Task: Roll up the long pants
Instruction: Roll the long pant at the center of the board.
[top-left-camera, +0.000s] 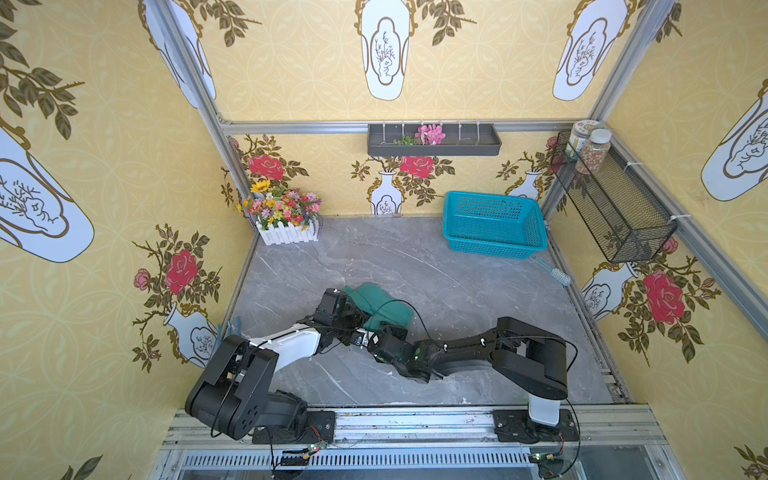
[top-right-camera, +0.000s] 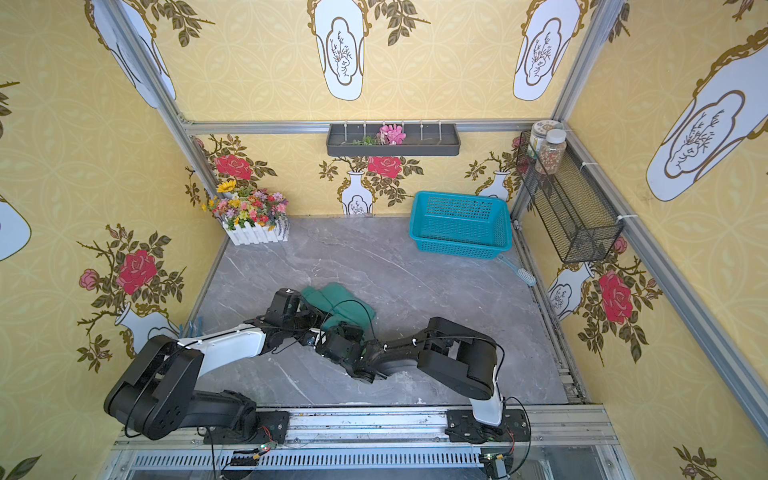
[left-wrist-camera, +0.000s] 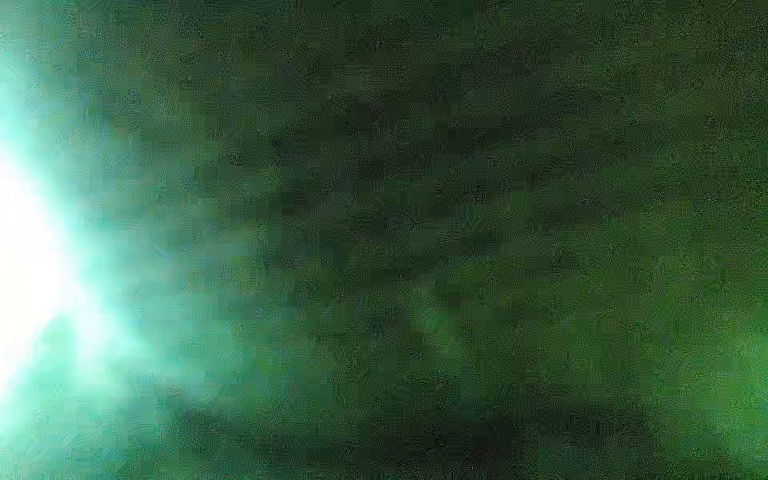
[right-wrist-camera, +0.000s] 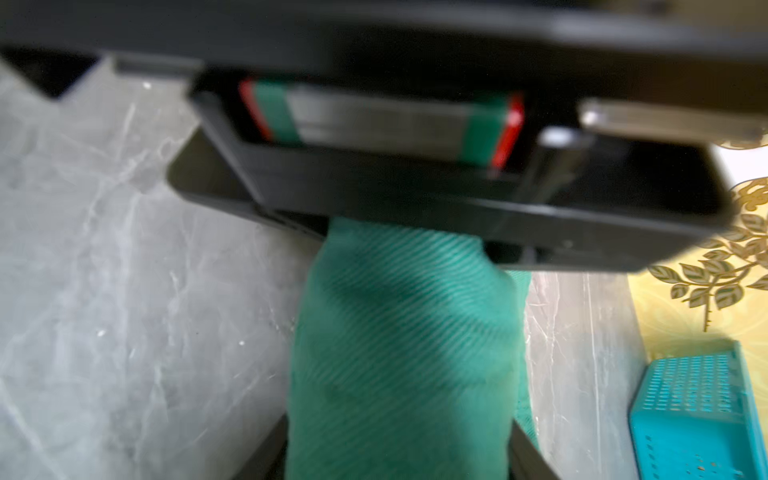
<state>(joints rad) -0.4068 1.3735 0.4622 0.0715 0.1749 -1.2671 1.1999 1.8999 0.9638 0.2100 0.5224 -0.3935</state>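
Right end effector (right-wrist-camera: 399, 419), jaws partly closed, squeezes the long pants (top-left-camera: 376, 299) bundled mid-tabletop (top-left-camera: 457, 282), so rolling likely needs even tension; left end effector (top-left-camera: 350, 309) is smothered in fabric, opening unclear.

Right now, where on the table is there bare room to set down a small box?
Free on the table: the far strip between flower box and basket; the wide right patch bordered by pants, brush and right arm; the near strip before the rail. Crowded: near left, where left arm and right arm meet at the pants.
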